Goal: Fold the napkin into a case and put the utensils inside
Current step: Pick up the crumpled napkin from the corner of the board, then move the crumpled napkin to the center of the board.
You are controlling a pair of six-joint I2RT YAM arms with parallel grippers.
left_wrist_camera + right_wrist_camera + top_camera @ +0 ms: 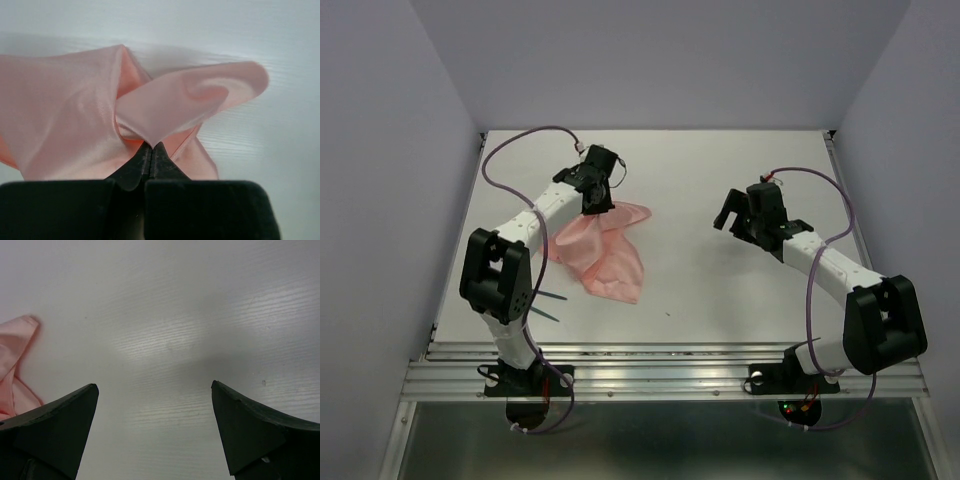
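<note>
On table (740, 300), left jaws pinch napkin (605, 255) (bunched); utensils (554, 298) seemingly half-hidden.

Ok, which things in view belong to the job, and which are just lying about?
Job: crumpled salmon-pink cloth napkin, pinched in the left pincer; thin teal-green plastic utensils, partly hidden.
Not the job: purple cables; white table.

White tabletop (720, 290), pale lavender walls (660, 60) on 3 sides, alu rails (660, 375) at near edge
</note>
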